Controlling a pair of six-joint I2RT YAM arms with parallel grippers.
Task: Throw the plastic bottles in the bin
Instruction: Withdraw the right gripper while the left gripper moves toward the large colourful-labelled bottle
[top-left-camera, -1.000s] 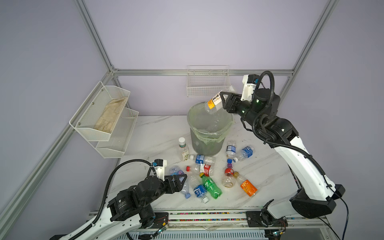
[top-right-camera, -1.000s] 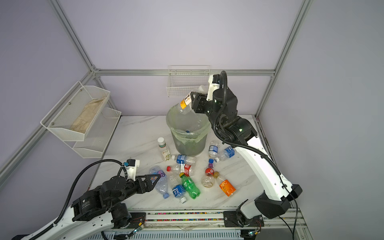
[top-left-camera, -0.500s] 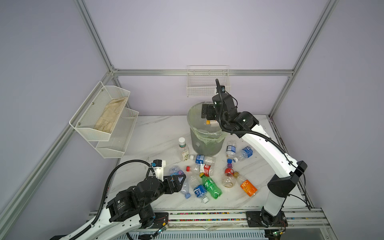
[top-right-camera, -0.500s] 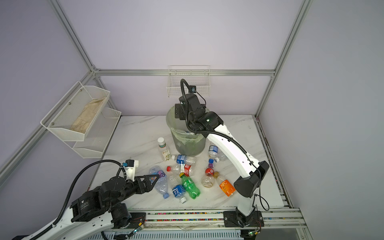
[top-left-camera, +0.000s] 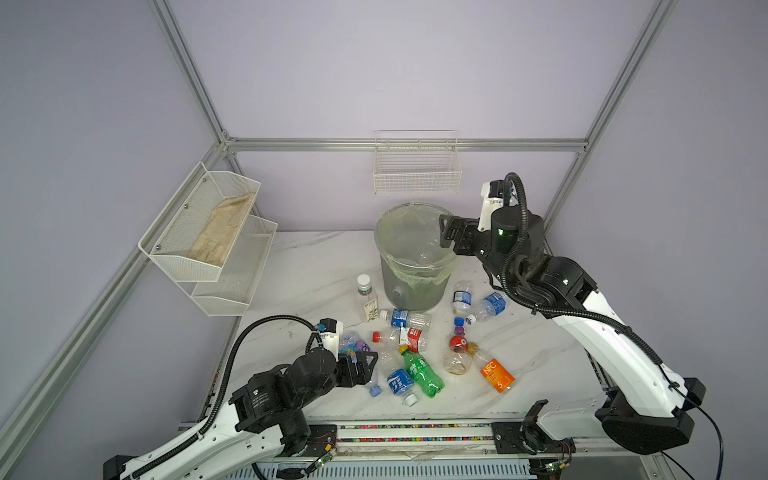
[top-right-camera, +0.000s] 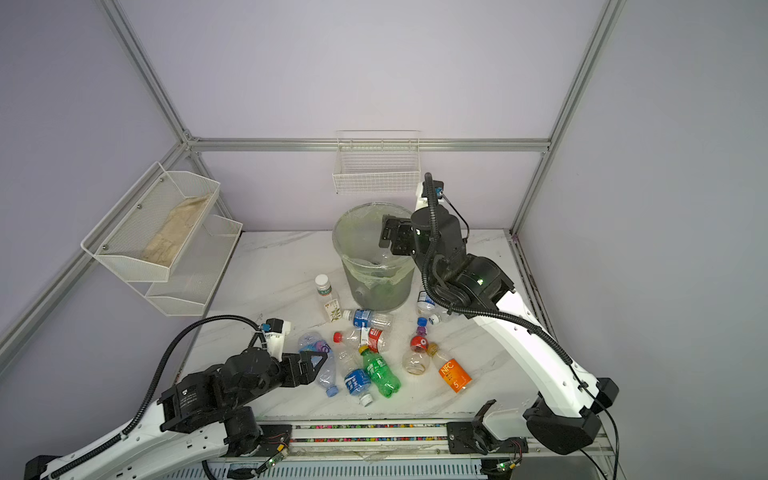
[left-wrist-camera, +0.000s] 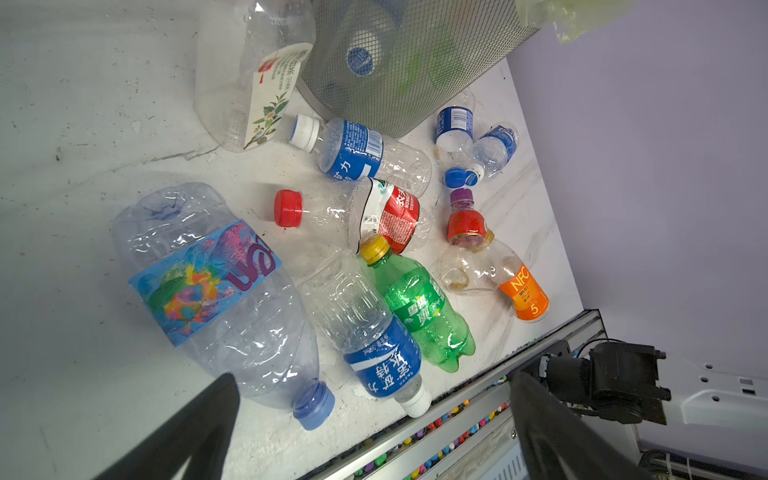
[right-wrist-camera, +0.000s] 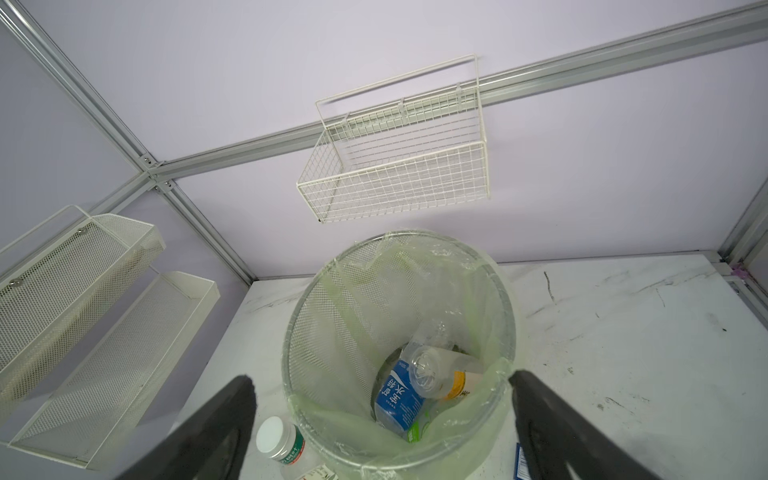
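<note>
Over the bin (top-left-camera: 409, 291), right claw (top-left-camera: 443, 231) released bottle (right-wrist-camera: 436, 376).

Round grey mesh bin (top-left-camera: 411, 291) had a pale green liner. Green-tinted plastic bottle (top-left-camera: 424, 374) had a yellow cap; clear orange-labelled plastic bottle (top-left-camera: 494, 372) had white lettering; clear red-labelled plastic bottle (top-left-camera: 413, 338) had a red cap. White counter (top-left-camera: 316, 266) showed grey veining.

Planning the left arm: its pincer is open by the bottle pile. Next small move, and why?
Probably lower the left pincer onto the large clear bottle with the rainbow label: it lies on its side, nearest of the pile, just ahead of the open jaws.
</note>
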